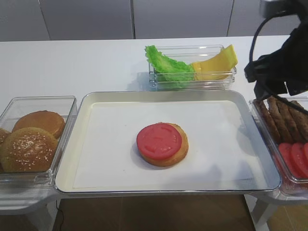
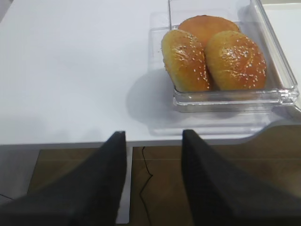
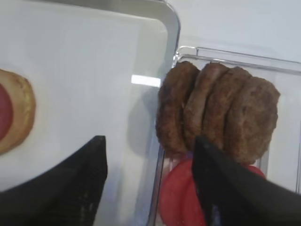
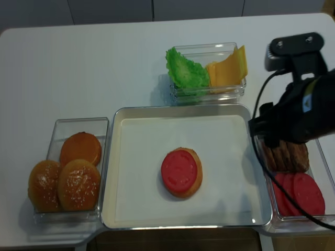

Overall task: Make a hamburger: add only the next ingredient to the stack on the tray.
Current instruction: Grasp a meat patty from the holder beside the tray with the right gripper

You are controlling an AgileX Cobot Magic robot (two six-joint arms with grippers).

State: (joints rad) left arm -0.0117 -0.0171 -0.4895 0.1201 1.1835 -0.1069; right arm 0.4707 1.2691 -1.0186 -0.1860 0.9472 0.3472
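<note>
Right hand (image 3: 148,181) hovers with fingers apart, empty, over the meat patties (image 3: 216,115). Stack (image 1: 162,143) sits mid-tray (image 1: 72,144). Left hand (image 2: 153,181) apart, empty.

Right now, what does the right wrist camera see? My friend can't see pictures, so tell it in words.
The open right gripper hangs over the edge of a clear bin where four brown patties stand in a row, with tomato slices in front of them. To the left is the tray, with the stack at the picture's edge.
</note>
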